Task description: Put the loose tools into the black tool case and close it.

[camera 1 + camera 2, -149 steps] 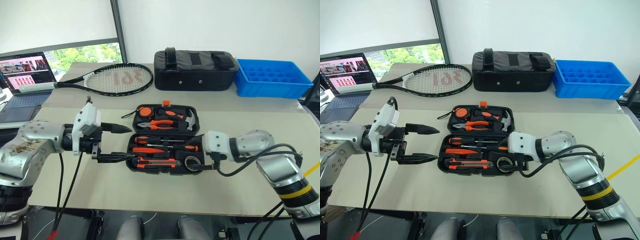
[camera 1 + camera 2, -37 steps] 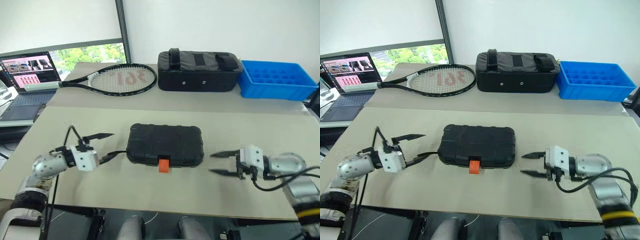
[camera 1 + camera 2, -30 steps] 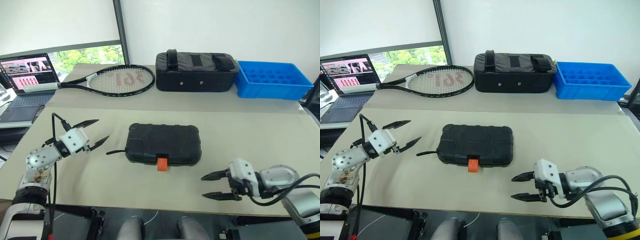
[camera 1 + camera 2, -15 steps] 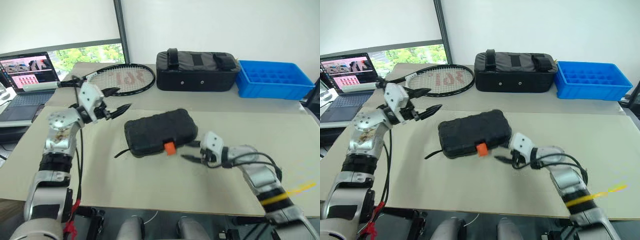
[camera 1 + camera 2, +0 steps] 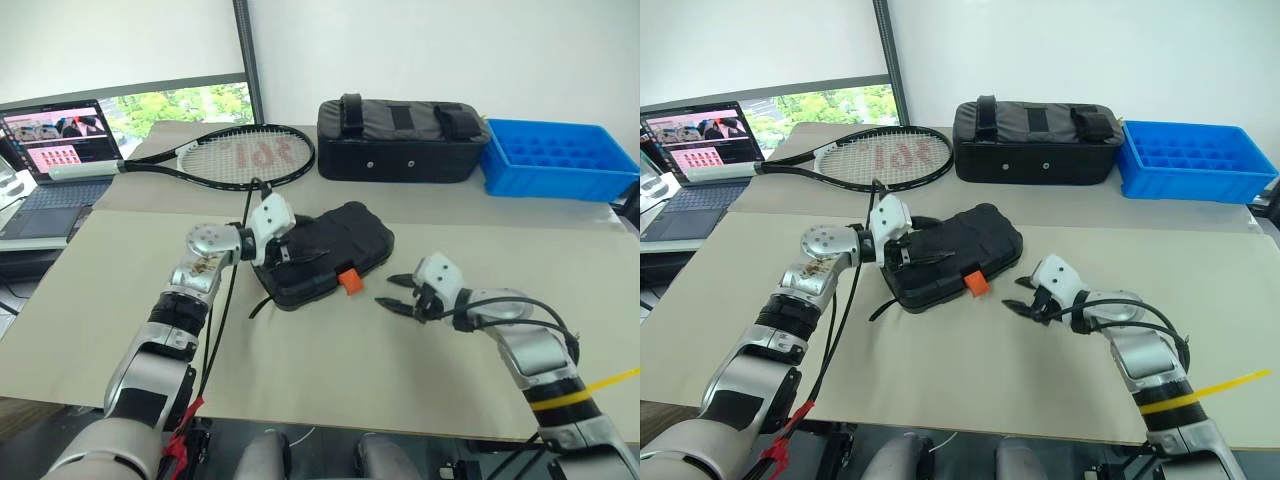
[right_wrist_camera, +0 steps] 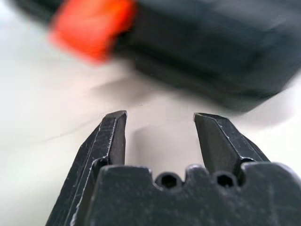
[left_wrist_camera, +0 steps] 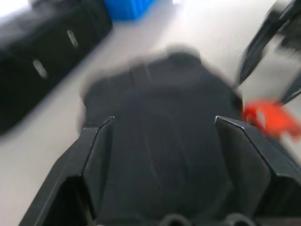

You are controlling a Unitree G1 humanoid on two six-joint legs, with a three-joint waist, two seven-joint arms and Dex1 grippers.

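Beige counter (image 5: pixel 420 380) carries the shut black tool case (image 5: pixel 335 245), contents hidden; my left tool (image 5: pixel 290 252) straddles it spread wide, my right tool (image 5: pixel 396 293) gapes empty beside the latch (image 5: pixel 348 281).

Left arm reaches forward and inward, left gripper (image 5: pixel 292 250) jaws spread wide, fingers lying over the near-left end of the closed black tool case (image 5: pixel 335 243). Right arm bent in from the right, right gripper (image 5: pixel 393 293) low over the table, jaws parted with nothing between, tips aimed at the case's orange latch (image 5: pixel 348 281), just short.
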